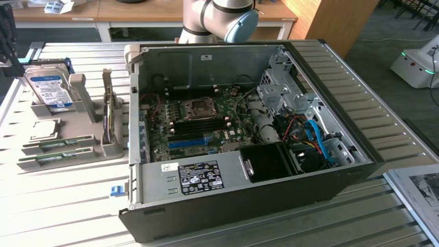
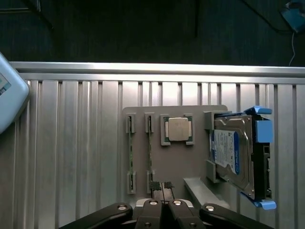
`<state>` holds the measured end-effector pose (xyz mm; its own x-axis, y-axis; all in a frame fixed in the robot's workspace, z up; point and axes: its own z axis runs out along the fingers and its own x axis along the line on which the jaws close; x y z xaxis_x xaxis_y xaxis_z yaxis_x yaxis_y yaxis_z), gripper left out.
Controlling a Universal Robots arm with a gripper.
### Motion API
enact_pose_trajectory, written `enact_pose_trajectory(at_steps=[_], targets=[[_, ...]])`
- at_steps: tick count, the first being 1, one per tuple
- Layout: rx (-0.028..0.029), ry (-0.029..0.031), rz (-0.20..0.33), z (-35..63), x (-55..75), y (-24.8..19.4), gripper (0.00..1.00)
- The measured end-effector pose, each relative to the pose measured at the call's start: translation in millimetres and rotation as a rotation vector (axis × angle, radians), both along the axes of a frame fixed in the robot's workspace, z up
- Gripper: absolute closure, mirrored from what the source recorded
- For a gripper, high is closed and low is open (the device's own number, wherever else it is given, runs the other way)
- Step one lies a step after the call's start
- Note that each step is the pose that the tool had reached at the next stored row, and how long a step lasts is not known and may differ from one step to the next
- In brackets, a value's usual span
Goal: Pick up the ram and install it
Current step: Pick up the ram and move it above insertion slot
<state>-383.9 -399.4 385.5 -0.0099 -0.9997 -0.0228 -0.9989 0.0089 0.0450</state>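
- Closest to the lens sat the pincer point(image 2: 161, 186), its two ribbed pads point(image 2: 155, 185) pressed together with nothing between them that we could see.
- Just beside the pincer's tips we saw one end of the nearer ram point(image 2: 149, 152), a thin green stick on edge in its slot, running straight away from the pincer. We could not tell whether the two touched.
- One slot farther from the pincer, the second ram point(image 2: 130, 152) lay parallel to the first, apart from the pads.
- Both sticks sat in a grey tray point(image 2: 167, 162) on a ribbed metal table point(image 2: 71, 157), under and ahead of the pincer.
- Ahead of the pincer, past its tips, the square silver chip point(image 2: 178, 129) rested in its own pocket of the tray.
- On the other side of the pincer from the rams, the drive point(image 2: 231, 148) with its blue label leaned in a holder at the tray's edge.
- Right beside the tray, in the exterior view, the open case point(image 1: 240, 206) lay on the table with its board point(image 1: 199, 123) bare, and the arm point(image 1: 216, 15) rose behind it.
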Motion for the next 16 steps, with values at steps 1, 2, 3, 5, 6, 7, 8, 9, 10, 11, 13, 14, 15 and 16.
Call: enact_pose_trajectory(at_steps=[1, 2, 3, 5, 6, 7, 8, 9, 10, 11, 13, 14, 15, 16], targets=[[0.0, 0.0, 0.01, 0.0, 0.0, 0.0, 0.9], [0.0, 0.0, 0.017, 0.0, 0.0, 0.0, 0.9], [0.0, 0.0, 0.018, 0.0, 0.0, 0.0, 0.9], [-0.0001, 0.0, 0.018, 0.0, 0.0, 0.0, 0.9], [0.0, 0.0, 0.018, 0.0, 0.0, 0.0, 0.9], [-0.0001, 0.0, 0.018, 0.0, 0.0, 0.0, 0.9], [0.0, 0.0, 0.018, 0.0, 0.0, 0.0, 0.9], [0.0, 0.0, 0.019, 0.0, 0.1, 0.1, 0.9], [0.0, 0.0, 0.021, 0.0, 0.1, 0.1, 0.9], [0.0, 0.0, 0.023, 0.0, 0.2, 0.1, 0.9], [0.0, 0.0, 0.027, 0.0, 0.2, 0.0, 0.9], [0.0, 0.0, 0.029, 0.0, 0.3, 0.0, 0.9], [0.0, 0.0, 0.03, 0.0, 0.3, 0.0, 0.9], [0.0, 0.0, 0.03, 0.0, 0.3, 0.0, 0.9]])
